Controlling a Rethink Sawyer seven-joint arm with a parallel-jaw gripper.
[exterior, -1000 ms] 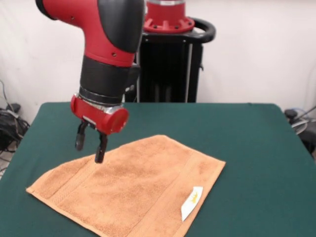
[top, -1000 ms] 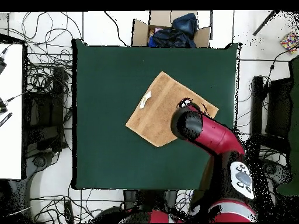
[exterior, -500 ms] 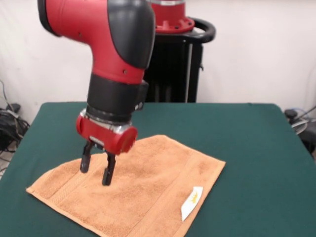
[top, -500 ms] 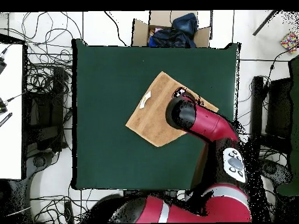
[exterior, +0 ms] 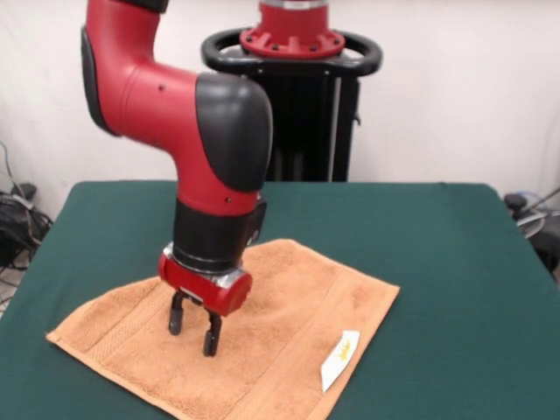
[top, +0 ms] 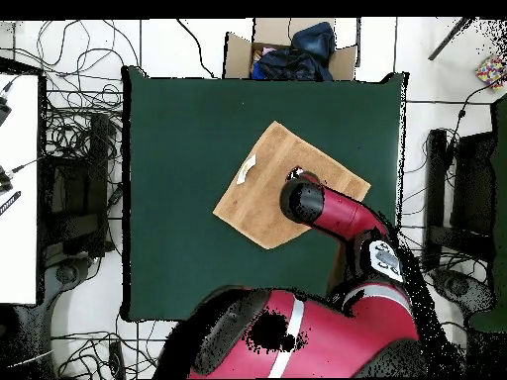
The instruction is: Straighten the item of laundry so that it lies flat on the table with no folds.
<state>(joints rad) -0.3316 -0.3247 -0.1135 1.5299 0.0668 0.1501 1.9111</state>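
One towel (exterior: 254, 337) is all the work there is, and in the front view it lies spread on the green table (exterior: 446, 262), nearer the front edge, turned so its corners point outward like a diamond. Its long axis runs from the low left corner up toward the right corner. A woven band crosses it near the left end, another near the right, and a small white tag (exterior: 339, 357) sits at the right-hand front edge. The gripper (exterior: 194, 328) hangs straight down over the left-centre of the cloth, its two dark fingers (exterior: 211, 335) fully parted and nothing between them; whether the tips touch the pile or hover just above it I cannot tell. The towel lies directly beneath the gripper, with more cloth stretching away toward the tagged end than toward the left corner. I see no plain fold from here, though the arm hides the far edge behind it.

From overhead, the towel (top: 262, 188) sits a little off the table's (top: 178, 148) middle, toward the far side from the base, again set diagonally. The tag (top: 248, 164) shows at its upper-left edge. The arm's wrist covers the lower-right part, so the gripper itself is hidden. The lower edge looks cut off at an angle, which may mean a corner is tucked there, just by the wrist
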